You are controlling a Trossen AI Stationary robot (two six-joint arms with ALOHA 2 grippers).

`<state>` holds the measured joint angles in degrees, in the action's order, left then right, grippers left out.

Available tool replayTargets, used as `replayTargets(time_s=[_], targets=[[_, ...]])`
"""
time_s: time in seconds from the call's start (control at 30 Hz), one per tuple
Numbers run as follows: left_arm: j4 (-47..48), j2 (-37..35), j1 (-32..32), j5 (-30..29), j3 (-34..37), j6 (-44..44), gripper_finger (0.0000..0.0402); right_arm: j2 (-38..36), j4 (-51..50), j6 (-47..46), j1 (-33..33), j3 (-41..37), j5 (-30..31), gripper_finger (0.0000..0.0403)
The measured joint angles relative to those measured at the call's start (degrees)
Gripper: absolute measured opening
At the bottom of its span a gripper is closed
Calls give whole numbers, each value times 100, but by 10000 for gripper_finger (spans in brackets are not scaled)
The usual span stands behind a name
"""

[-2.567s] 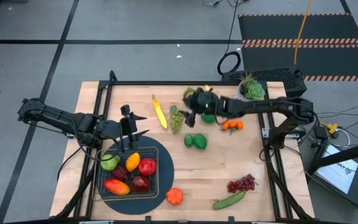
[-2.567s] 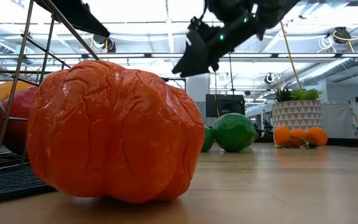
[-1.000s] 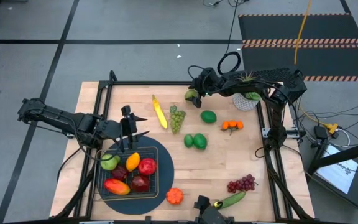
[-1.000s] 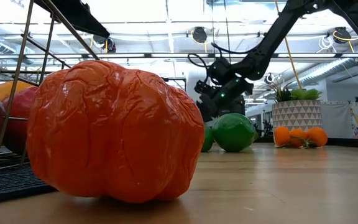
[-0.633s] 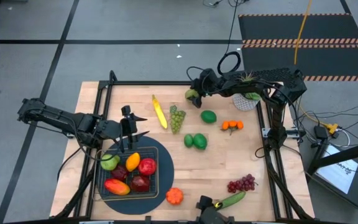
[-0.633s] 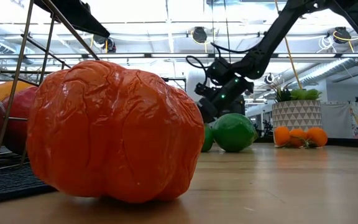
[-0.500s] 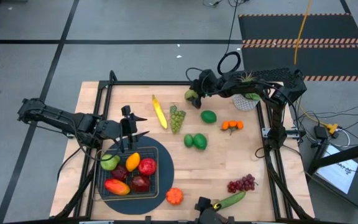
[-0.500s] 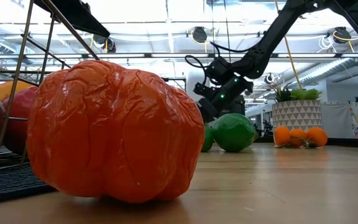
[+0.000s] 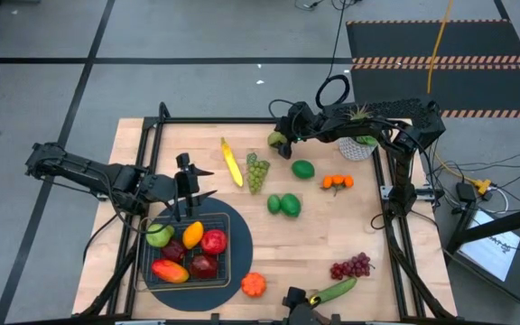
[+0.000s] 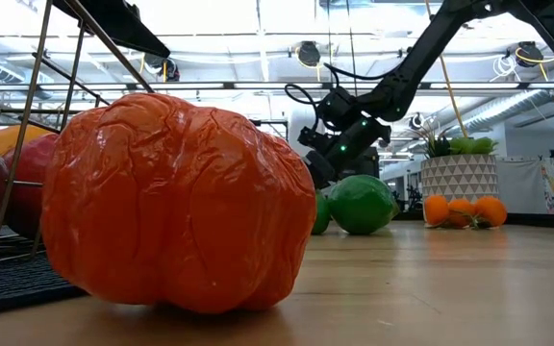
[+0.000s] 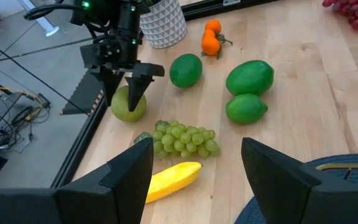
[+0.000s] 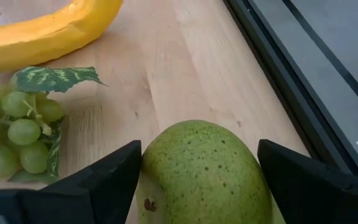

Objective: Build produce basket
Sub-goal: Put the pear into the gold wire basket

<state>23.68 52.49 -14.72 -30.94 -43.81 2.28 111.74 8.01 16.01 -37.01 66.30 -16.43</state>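
Sitting between the right tool's [image 12: 197, 180] spread fingers, the pear [image 12: 202, 174].

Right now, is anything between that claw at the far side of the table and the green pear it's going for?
Nothing visible. The right gripper already has its fingers on either side of the pear, near the table's far edge; the green grapes lie beside it, not between.
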Motion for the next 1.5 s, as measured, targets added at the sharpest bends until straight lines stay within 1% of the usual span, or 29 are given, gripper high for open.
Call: replayTargets(time_s=[0.23,0.47,0.6,0.83,1.13,1.4,1.5], targets=[[3,0,0,0,0,0,243,0,-2,-57,10,-4,16,269],[10,0,2,0,0,-4,243,-69,-54,-363,87,-15,18,272],[17,0,-4,0,0,-71,243,-328,-179,-611,244,-27,14,270],[42,0,-37,54,0,-255,243,-1088,-767,-951,710,-26,7,271],[17,0,-42,260,0,-466,243,-2546,-1512,-1655,1615,-20,-24,271],[-47,0,-87,260,0,-716,243,-3762,-1552,-2325,2774,-442,12,271],[-240,0,-188,275,0,-798,243,-4045,-1206,-2704,3281,-763,182,271]])
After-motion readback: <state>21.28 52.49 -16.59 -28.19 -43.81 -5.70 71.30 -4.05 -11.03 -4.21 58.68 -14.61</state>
